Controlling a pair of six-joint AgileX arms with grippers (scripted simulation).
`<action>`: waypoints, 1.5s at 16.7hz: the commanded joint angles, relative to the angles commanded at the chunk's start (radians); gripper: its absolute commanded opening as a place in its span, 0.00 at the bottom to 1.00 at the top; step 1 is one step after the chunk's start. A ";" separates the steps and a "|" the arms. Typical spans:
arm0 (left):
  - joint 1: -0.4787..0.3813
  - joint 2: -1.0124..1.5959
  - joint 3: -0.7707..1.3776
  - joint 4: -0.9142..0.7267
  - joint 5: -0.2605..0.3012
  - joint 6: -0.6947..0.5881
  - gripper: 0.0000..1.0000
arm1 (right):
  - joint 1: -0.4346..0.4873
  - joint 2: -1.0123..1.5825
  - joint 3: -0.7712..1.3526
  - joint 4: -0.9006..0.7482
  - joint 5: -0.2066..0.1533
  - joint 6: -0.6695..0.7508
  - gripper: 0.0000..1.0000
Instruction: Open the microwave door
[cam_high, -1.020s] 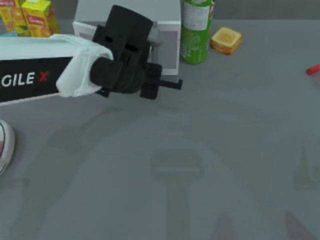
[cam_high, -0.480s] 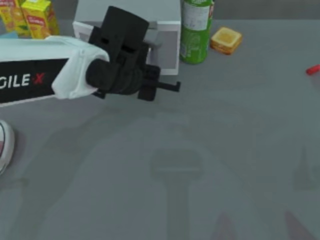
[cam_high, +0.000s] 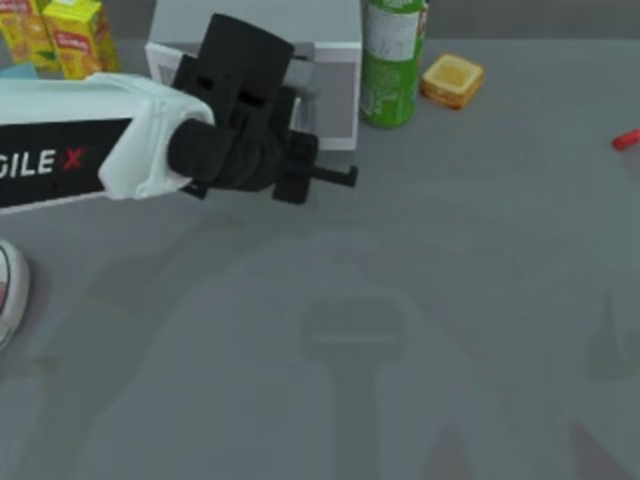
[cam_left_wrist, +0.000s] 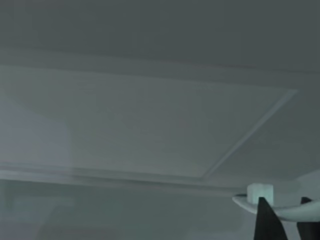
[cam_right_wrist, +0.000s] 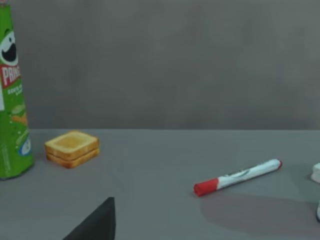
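At the far left of the grey worktop (cam_high: 450, 300), the left arm's black end effector (cam_high: 345, 178) hovers before the boxy light-grey microwave (cam_high: 330, 30) and its white-framed, grey-windowed door (cam_high: 335, 95); its finger state cannot be told.

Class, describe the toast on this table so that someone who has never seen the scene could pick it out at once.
Start at the microwave at the far edge of the table, where the left arm's tool is working. Just to its right stands a tall green Pringles can, and right of that lies the toast. It is the only low, square, golden-brown thing there, two slices stacked flat.
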 joint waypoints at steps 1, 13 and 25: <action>0.000 0.000 0.000 0.000 0.000 0.000 0.00 | 0.000 0.000 0.000 0.000 0.000 0.000 1.00; 0.000 0.000 0.000 0.000 0.000 0.000 0.00 | 0.000 0.000 0.000 0.000 0.000 0.000 1.00; 0.013 -0.021 -0.029 0.010 0.032 0.038 0.00 | 0.000 0.000 0.000 0.000 0.000 0.000 1.00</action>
